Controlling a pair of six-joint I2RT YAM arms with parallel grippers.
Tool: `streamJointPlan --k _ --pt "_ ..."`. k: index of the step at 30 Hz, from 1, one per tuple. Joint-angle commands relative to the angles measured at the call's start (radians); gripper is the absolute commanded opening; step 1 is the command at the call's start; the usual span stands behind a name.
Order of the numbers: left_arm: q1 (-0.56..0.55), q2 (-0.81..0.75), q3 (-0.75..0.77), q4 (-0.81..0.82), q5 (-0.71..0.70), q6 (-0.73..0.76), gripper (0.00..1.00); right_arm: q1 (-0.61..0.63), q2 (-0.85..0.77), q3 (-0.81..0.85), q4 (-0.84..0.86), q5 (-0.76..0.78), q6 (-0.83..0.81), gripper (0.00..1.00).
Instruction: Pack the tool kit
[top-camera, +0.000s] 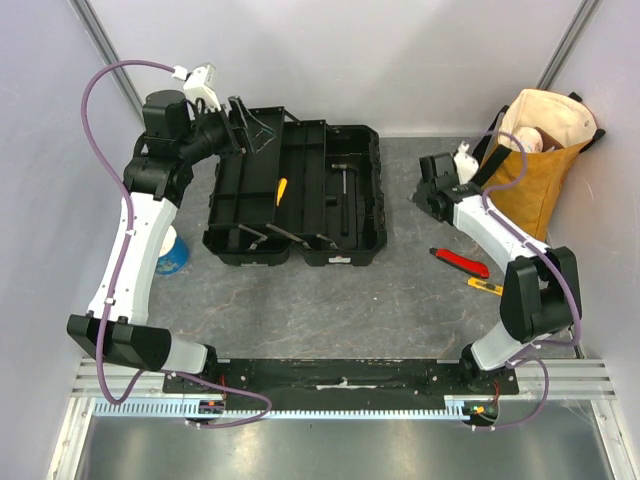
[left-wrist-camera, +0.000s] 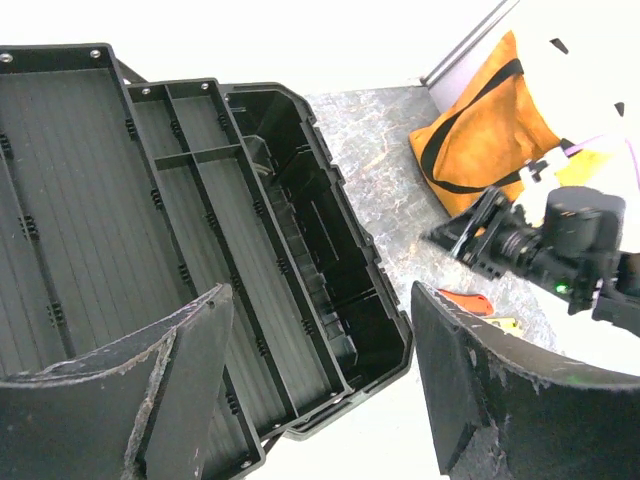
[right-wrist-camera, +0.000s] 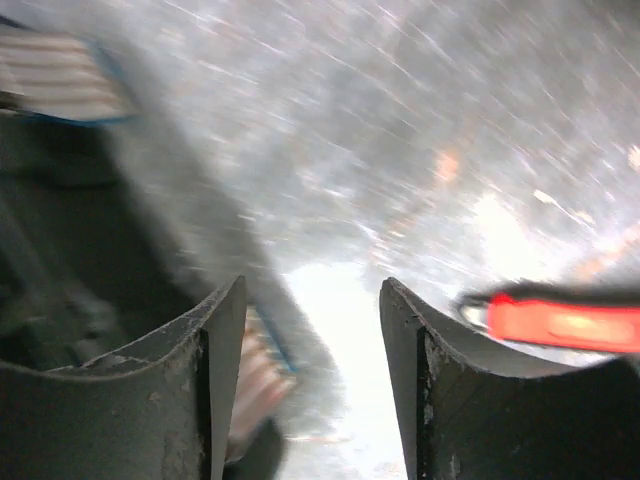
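Toolbox (top-camera: 340, 200) open, red-handled tool (top-camera: 460, 261) on table (top-camera: 390, 300)

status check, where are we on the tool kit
Left gripper open, over the open toolbox. Right gripper open, empty, right of it. Red-handled tool and yellow knife lie outside, unpacked. Nothing blocks them.

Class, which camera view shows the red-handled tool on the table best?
The top external view: the red-handled tool lies whole and sharp there. The left wrist view shows only a sliver of it; the right wrist view shows it blurred and partly out of frame.
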Motion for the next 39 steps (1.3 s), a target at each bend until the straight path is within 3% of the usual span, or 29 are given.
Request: streamJointPlan --k 1,7,25,39 --pt "0.003 -0.01 -0.008 0.082 0.064 0.063 0.78 -0.048 -0.037 -0.13 -0.065 0.048 0.13 0.65" --pt "0.003 -0.008 -0.023 0.082 0.043 0.057 0.78 -0.127 -0.057 -0.217 -0.14 0.097 0.274 0.98" --pt "0.006 -0.025 -0.029 0.046 -0.022 0.049 0.78 -0.276 -0.1 -0.352 -0.197 -0.031 0.804 0.95" --pt "0.004 -0.001 0.001 0.034 -0.043 0.049 0.78 -0.364 -0.03 -0.348 -0.185 -0.078 0.88 0.91"
